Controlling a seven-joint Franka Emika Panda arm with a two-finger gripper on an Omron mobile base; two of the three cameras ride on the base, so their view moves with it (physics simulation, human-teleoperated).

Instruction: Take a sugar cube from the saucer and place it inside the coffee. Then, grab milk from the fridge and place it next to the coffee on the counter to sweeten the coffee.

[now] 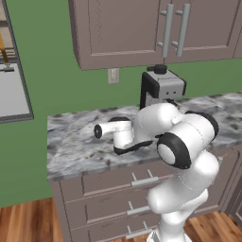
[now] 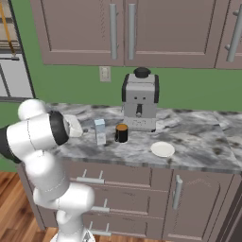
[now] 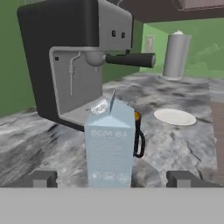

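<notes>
From my seat, going left to right across the right base view: the white arm fills the lower left, and just past its elbow the milk (image 2: 100,131) stands upright on the counter (image 2: 198,156). Directly to its right, close but not touching as far as I can tell, sits the coffee (image 2: 122,133), a black cup with an orange-brown top. Behind the cup is the grey-and-black espresso machine (image 2: 140,101). Further right, well apart from the cup, lies the saucer (image 2: 162,149); I see no cube on it.

In the hand view the gripper (image 3: 113,179) has its 2 dark fingertips (image 3: 42,179) standing wide, 1 at each side of the carton with clear gaps between pad and carton wall, so I read the jaws as fully spread and holding nothing. The milk (image 3: 109,148) stands on its own base on the marbled stone, and the cup's handle and rim (image 3: 138,140) peek out from behind its right edge. The saucer (image 3: 174,117) lies beyond to the right.

In the left base view the arm covers the spot on the counter (image 1: 71,142).
</notes>
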